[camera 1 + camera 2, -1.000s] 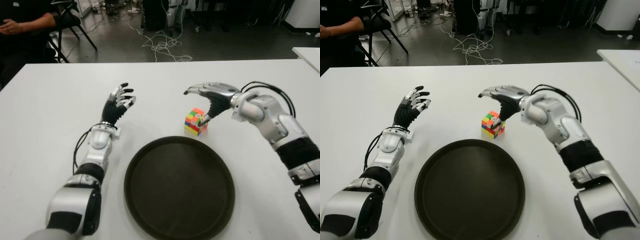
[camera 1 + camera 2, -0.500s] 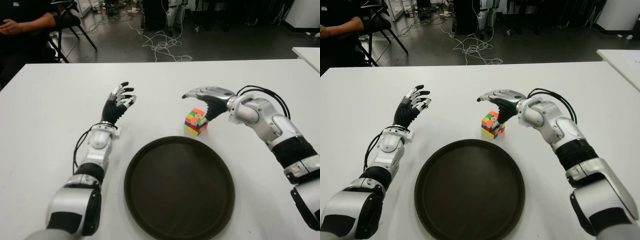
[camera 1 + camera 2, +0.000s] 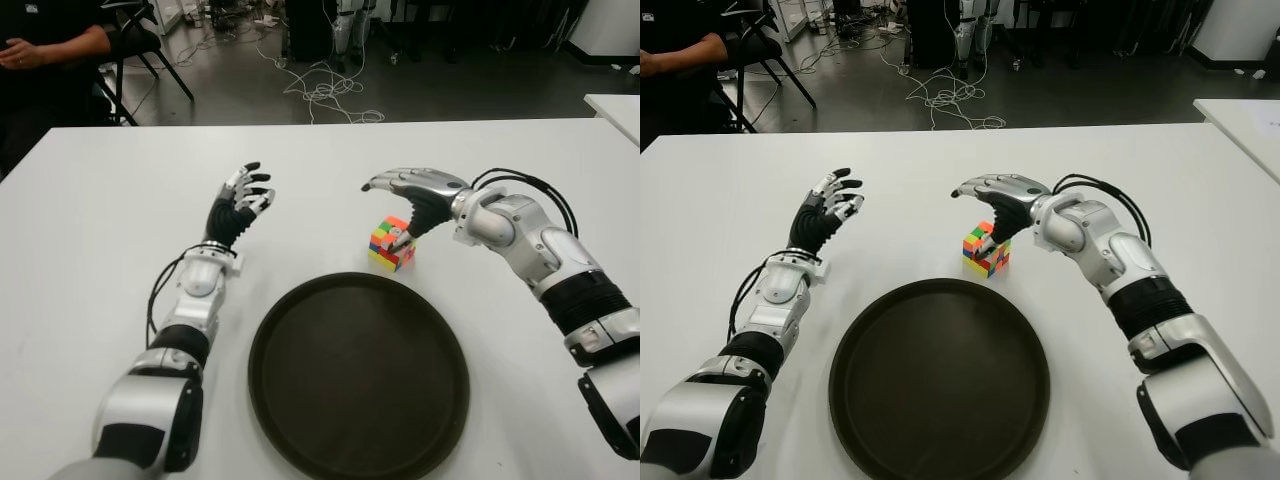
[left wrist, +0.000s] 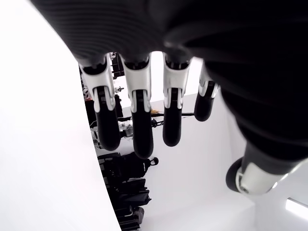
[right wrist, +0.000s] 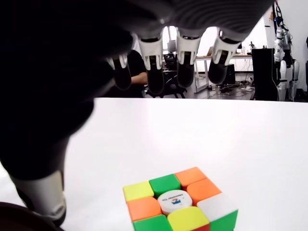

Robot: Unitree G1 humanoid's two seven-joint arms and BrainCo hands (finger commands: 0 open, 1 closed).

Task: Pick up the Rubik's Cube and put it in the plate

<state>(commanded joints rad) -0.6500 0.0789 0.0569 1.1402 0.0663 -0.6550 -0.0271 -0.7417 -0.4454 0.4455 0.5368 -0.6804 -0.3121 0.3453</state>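
Note:
The Rubik's Cube (image 3: 391, 243) sits on the white table (image 3: 100, 200) just beyond the far rim of the dark round plate (image 3: 358, 380). My right hand (image 3: 403, 200) hovers over the cube, open, with its fingers (image 5: 185, 57) stretched out flat above it. The thumb (image 3: 404, 232) reaches down across the cube's near side. In the right wrist view the cube (image 5: 179, 204) lies under the palm, not enclosed. My left hand (image 3: 240, 203) shows to the left of the cube, open with fingers spread and holding nothing.
A person (image 3: 45, 40) sits at the back left beside a black chair (image 3: 150, 45). Cables (image 3: 325, 90) trail on the floor beyond the table's far edge. A second white table (image 3: 615, 105) shows at the far right.
My right hand has shifted slightly left over the cube, staying open. The cube and plate have not moved. The left hand has barely moved.

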